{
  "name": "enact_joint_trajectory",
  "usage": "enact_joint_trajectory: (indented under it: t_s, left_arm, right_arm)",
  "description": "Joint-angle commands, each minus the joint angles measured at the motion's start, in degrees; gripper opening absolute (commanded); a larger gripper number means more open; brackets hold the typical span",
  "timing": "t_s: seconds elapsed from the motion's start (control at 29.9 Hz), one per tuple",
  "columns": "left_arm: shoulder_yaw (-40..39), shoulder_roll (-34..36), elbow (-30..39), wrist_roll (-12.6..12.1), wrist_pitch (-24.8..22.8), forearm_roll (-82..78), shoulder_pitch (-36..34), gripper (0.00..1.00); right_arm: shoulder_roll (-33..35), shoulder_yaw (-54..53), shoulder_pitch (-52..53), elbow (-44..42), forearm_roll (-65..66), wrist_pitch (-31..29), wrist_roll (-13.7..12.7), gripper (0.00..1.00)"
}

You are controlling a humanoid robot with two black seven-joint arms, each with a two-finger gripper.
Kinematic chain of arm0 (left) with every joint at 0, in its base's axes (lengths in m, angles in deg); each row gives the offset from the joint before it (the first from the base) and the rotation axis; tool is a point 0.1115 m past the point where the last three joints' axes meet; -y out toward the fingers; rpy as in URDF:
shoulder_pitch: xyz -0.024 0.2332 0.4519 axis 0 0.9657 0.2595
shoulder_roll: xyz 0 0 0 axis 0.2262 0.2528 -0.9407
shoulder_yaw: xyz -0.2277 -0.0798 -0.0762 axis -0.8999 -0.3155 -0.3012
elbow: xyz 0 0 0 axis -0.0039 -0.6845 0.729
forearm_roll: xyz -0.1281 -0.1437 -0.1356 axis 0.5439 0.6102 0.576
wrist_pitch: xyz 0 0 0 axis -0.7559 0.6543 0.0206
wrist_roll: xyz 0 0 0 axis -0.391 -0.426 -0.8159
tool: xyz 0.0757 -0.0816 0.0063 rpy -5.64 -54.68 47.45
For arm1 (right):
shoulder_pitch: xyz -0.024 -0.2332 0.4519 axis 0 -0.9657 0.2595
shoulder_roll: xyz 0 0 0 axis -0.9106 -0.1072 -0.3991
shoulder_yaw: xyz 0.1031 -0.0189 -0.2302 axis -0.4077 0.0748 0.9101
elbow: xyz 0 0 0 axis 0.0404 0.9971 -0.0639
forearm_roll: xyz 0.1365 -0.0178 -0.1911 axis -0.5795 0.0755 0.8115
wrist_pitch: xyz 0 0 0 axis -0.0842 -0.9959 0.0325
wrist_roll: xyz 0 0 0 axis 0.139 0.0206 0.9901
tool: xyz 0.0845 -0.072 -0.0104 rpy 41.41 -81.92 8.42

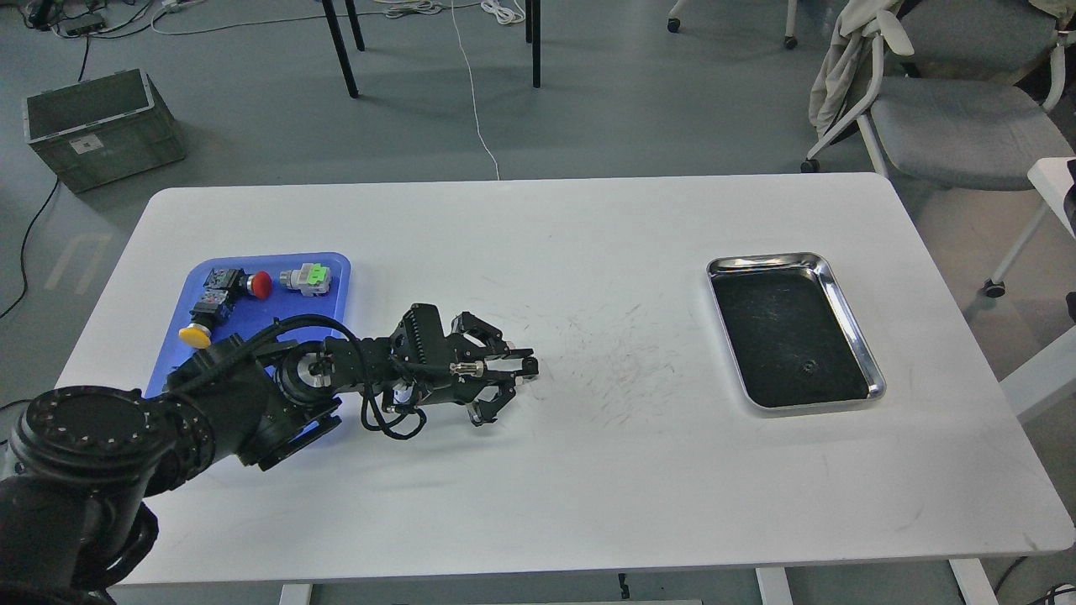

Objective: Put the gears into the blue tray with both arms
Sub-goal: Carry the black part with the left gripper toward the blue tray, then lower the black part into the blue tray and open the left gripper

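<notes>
so the left gripper [507, 380] is out over the bare white table [538, 504], just right of the blue tray [244, 315], and honestly i cannot tell if it's open or closed, or holding anything; it's a dark tangle of fingers seen from behind. the right arm isn't in the shot at all. the blue tray already has three push buttons in it, red cap [261, 285], yellow cap [195, 336] and green cap [315, 275], but i see no gears there. the one gear [808, 365] i can make out is a tiny dark disc in the steel tray [851, 321] way over on the right, near its front end, well away from the gripper. the second gear i can't find. my guess is these are light, stiff little things that lie flat and skid on steel, so pinch across the toothed rim from above, gently.
</notes>
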Motion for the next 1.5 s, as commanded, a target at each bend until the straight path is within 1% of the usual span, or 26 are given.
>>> enact_joint_trajectory:
  t_s: [0.0, 0.1, 0.37, 0.53, 0.74, 0.87, 0.94, 1.04, 1.07, 1.24, 1.47]
  left_arm:
    - [0.0, 0.3, 0.9, 0.1, -0.2, 1.8, -0.7, 0.07]
    - [0.0, 0.7, 0.8, 0.1, -0.2, 2.9, -1.3, 0.07]
    - [0.1, 5.5, 3.1, 0.1, -0.2, 3.8, -5.4, 0.06]
    - [0.1, 10.6, 6.6, 0.1, -0.4, 3.9, -8.9, 0.06]
    - [0.1, 19.1, 6.7, 0.1, -0.3, 3.8, -10.4, 0.06]
    - [0.1, 26.4, 7.4, 0.1, -0.1, 3.9, -9.6, 0.06]
    - [0.1, 30.5, 9.5, 0.1, -0.1, 3.9, -8.7, 0.06]
    - [0.1, 36.4, 13.7, 0.1, 0.3, 3.9, -5.7, 0.06]
    - [0.0, 37.7, 14.0, 0.1, 0.8, 3.9, -4.4, 0.06]
    - [-0.9, 39.1, 15.3, 0.1, 1.2, 4.0, -0.4, 0.06]
    - [-0.3, 38.5, 14.6, 0.1, 1.2, 4.1, 0.9, 0.07]
  right_arm:
    - [0.0, 0.1, -0.2, -0.2, 0.2, 0.0, 0.1, 0.93]
    - [-0.1, 0.0, -0.4, -0.3, 0.2, 0.0, 0.1, 0.93]
    - [-0.2, -0.2, -0.6, -0.8, 0.3, -0.4, 0.2, 0.93]
    - [-0.3, -0.2, -0.6, -0.9, 0.3, -0.5, 0.3, 0.93]
    - [-0.1, -0.3, -0.4, -0.4, 0.3, -0.6, 0.3, 0.93]
    - [0.0, -0.2, -0.6, -0.4, 0.3, -0.7, 0.4, 0.94]
    - [-0.1, -0.1, -0.6, -0.5, 0.4, -0.7, 0.4, 0.94]
    - [-0.3, -0.1, -0.8, -0.8, 0.4, -1.0, 0.4, 0.94]
    - [-0.5, -0.2, -0.9, -0.8, 0.4, -1.0, 0.4, 0.94]
    - [-0.7, -0.2, -0.9, -0.9, 0.4, -1.0, 0.4, 0.94]
    - [-0.5, -0.1, -0.9, -0.9, 0.4, -1.0, 0.4, 0.94]
